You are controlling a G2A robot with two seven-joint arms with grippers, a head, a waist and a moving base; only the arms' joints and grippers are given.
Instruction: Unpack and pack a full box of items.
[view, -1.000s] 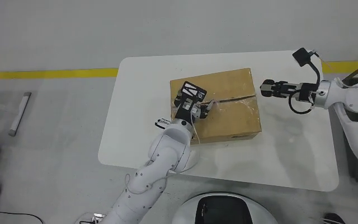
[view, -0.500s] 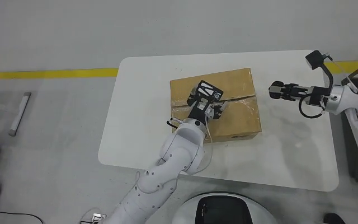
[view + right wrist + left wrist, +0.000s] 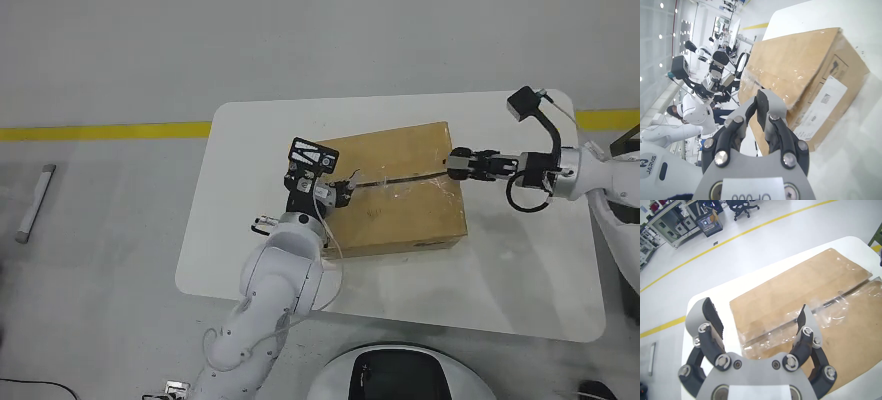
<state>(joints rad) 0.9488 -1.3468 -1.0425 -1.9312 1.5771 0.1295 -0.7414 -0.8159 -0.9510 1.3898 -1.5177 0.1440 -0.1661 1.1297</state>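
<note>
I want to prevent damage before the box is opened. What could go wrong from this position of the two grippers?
1. Crumpled clear tape covers the seam of the box; the open left gripper above it might snag there instead of parting the flaps.
2. The slightly open right gripper is at the seam's other end; a push could slide the box on the table, as nothing clamps it.

Box [image 3: 400, 160] on table [image 3: 520, 290], left gripper [image 3: 755, 303] over left end, right gripper [image 3: 453, 164] at right edge
</note>
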